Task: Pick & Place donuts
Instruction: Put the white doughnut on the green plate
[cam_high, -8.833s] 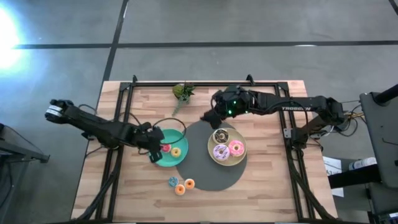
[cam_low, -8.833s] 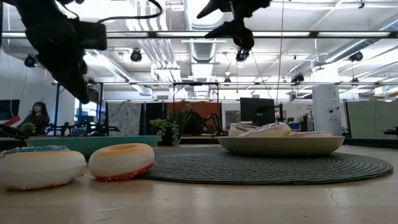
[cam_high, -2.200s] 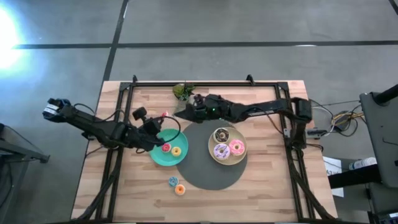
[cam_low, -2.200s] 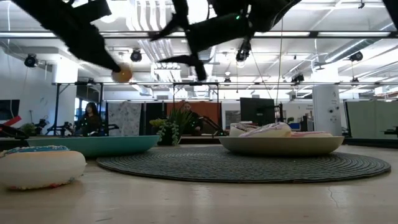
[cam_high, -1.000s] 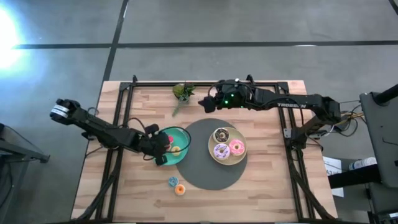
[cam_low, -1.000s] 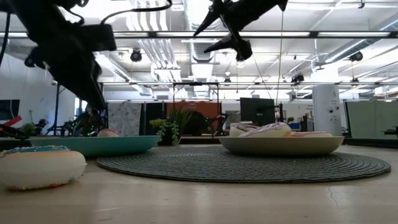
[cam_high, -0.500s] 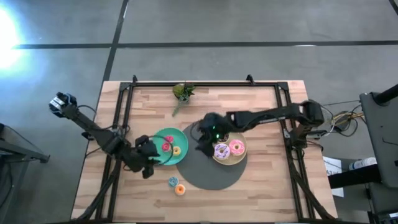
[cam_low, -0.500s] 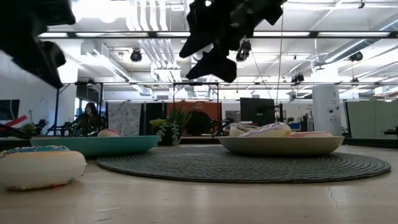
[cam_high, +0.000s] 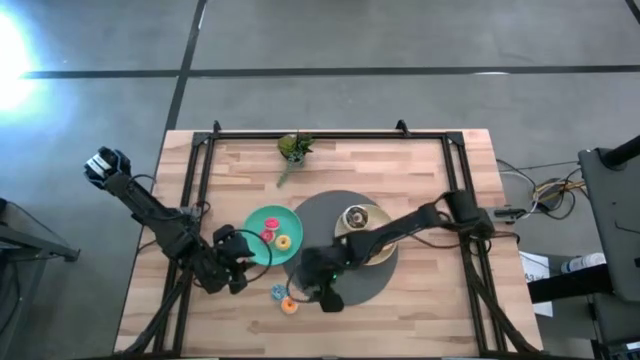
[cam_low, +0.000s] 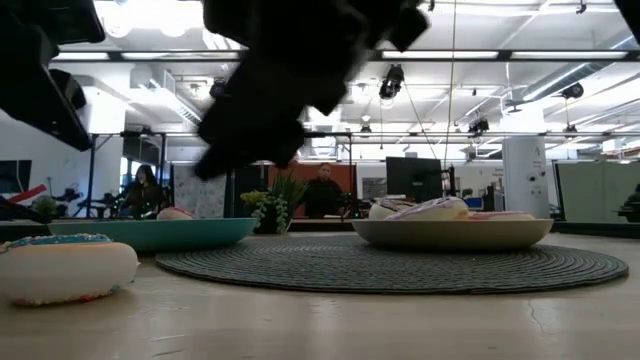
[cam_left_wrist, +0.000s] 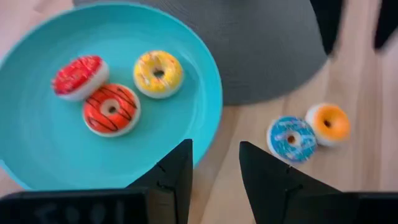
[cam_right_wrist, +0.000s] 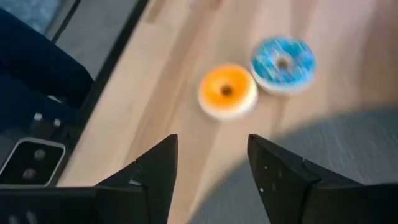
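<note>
Three tiny donuts, red, orange-red and yellow, lie on the teal plate. A blue donut and an orange donut lie flat on the wood near the table's near edge. The pale plate holds a brown-and-white donut; my right arm covers the rest of it. My right gripper is open and hovers just right of the blue and orange donuts. My left gripper is open above the near-left rim of the teal plate.
A round dark grey mat lies under the pale plate and beside the teal one. A small green plant stands near the far edge. A black frame runs along the table's sides. People show in the room beyond the table in the low view.
My right arm has swung from the table's far side over the pale plate and down toward the near edge, ending beside the blue and orange donuts. My left gripper has drawn back from over the teal plate toward the near-left. One donut has moved from the wood to the teal plate.
</note>
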